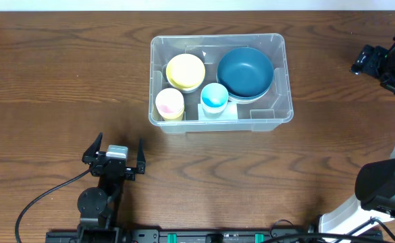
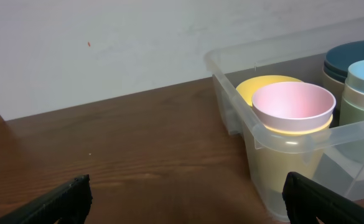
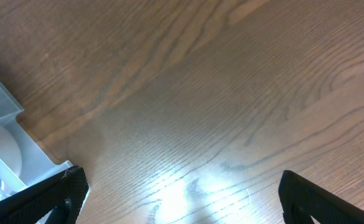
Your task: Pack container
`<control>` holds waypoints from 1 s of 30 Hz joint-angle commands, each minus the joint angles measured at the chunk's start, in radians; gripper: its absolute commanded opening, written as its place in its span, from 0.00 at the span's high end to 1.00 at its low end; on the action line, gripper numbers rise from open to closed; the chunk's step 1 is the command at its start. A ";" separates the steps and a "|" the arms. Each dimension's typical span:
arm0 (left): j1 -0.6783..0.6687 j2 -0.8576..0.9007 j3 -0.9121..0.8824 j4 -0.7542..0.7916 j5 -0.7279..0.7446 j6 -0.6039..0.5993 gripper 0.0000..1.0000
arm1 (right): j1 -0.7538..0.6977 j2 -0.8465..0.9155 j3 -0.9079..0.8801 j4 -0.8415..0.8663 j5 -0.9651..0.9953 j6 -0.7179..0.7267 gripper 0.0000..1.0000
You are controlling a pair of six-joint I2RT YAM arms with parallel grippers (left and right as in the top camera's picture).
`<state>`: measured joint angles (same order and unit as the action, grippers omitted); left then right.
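Note:
The clear plastic container [image 1: 278,111] stands at the table's middle back. It holds a yellow bowl [image 1: 185,71], a dark blue bowl [image 1: 244,72], a pink cup [image 1: 169,102] and a light blue cup [image 1: 214,96]. The left wrist view shows the container's corner [image 2: 256,134] with the pink cup [image 2: 292,106] stacked on a yellow one, and the yellow bowl [image 2: 262,87] behind. My left gripper [image 1: 116,154] is open and empty on the near left, short of the container. My right gripper [image 1: 369,61] is open and empty at the far right, over bare table [image 3: 188,199].
The container's corner [image 3: 7,149] shows at the left edge of the right wrist view. A black cable [image 1: 42,199] runs from the left gripper across the near left table. The right arm's base [image 1: 386,189] stands at the near right.

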<state>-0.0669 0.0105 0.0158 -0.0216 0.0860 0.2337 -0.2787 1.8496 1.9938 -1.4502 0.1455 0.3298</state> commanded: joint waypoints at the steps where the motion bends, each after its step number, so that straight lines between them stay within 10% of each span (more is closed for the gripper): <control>1: 0.005 -0.006 -0.012 -0.042 0.008 0.006 0.02 | -0.005 0.002 0.000 -0.001 0.000 0.014 0.01; 16: 0.005 -0.006 -0.012 -0.042 0.008 0.005 0.02 | 0.021 0.002 0.000 -0.001 0.000 0.014 0.01; 30: 0.005 -0.006 -0.012 -0.042 0.008 0.005 0.02 | 0.357 -0.165 0.000 -0.001 0.000 0.014 0.01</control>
<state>-0.0669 0.0105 0.0162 -0.0219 0.0860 0.2337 0.0067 1.7718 1.9930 -1.4498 0.1452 0.3298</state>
